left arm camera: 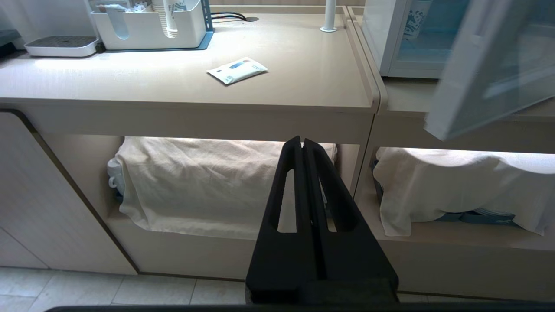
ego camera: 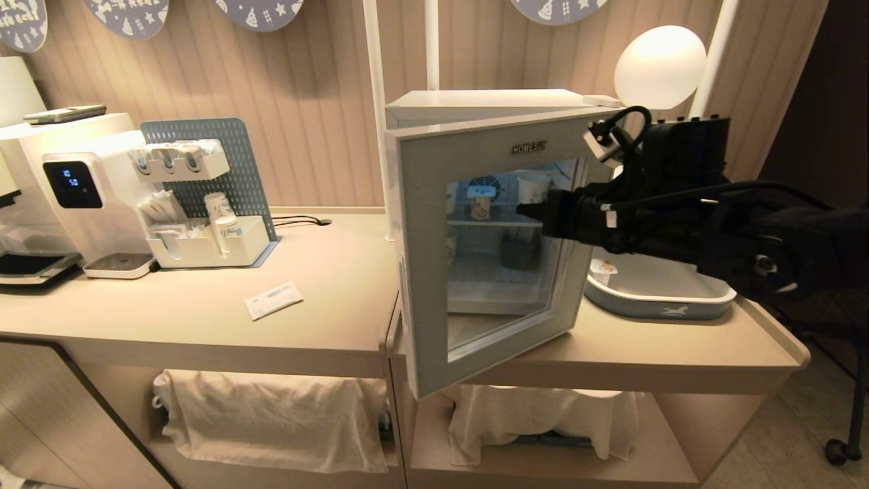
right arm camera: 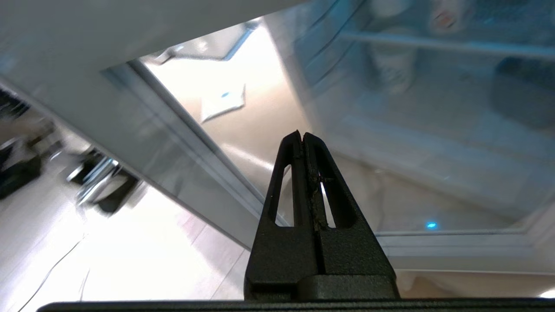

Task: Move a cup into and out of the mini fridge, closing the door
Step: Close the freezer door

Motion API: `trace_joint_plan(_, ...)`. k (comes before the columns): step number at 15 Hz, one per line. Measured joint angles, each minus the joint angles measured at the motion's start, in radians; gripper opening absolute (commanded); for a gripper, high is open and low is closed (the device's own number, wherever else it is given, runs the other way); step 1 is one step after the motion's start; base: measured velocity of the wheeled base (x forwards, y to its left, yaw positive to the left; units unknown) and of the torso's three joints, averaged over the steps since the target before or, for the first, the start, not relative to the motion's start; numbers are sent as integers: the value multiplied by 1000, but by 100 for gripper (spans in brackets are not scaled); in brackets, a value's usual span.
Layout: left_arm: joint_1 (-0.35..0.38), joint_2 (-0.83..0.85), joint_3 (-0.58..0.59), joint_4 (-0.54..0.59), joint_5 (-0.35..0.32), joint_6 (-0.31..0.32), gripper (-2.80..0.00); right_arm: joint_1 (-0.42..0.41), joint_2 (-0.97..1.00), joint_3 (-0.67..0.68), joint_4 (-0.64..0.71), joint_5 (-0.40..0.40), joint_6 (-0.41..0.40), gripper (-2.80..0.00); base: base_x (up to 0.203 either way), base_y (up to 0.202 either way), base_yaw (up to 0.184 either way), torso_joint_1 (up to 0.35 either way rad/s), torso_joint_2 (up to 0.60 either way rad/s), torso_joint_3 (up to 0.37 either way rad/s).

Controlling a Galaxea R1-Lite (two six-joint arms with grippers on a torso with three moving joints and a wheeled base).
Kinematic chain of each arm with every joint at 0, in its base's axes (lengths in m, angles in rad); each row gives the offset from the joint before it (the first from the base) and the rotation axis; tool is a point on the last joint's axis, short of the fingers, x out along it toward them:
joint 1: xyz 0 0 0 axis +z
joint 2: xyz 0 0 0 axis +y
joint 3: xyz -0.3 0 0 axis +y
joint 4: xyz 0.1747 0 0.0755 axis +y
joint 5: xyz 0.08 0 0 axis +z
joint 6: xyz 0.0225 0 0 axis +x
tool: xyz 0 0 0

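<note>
The mini fridge (ego camera: 489, 102) stands on the counter with its door (ego camera: 421, 272) swung partly open toward me. The cup (ego camera: 481, 207), small and white with an orange picture, sits on the upper wire shelf inside, seen through the door glass. A taller paper cup (ego camera: 533, 187) stands beside it. My right gripper (ego camera: 526, 209) reaches in from the right in front of the door's outer face, shut and empty, its tip near the door's glass (right arm camera: 182, 173). My left gripper (left arm camera: 302, 141) hangs parked low before the counter front, shut on nothing.
A white packet (ego camera: 273, 299) lies on the counter (ego camera: 339, 326) left of the fridge. A water dispenser (ego camera: 75, 190) and a cup organizer (ego camera: 204, 238) stand at the back left. A grey tray (ego camera: 652, 299) with a tiny cup (ego camera: 603, 269) sits right of the fridge.
</note>
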Motion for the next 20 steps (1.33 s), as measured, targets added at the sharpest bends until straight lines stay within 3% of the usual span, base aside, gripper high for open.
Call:
trace_joint_plan(6,0,0,0,0,0,0,-280,44,179,-341,176,-504,-7,-280,0,0,0,0,0,0)
trace_joint_plan(8,0,0,0,0,0,0,-280,45,218,-388,227,-619,-11,-280,0,0,0,0,0,0)
trace_joint_plan(15,1,0,0,0,0,-2,-280,52,269,-467,256,-647,-29,-280,0,0,0,0,0,0)
trace_joint_plan(20,0,0,0,0,0,-4,-280,73,102,-307,279,-756,-54,-280,0,0,0,0,0,0)
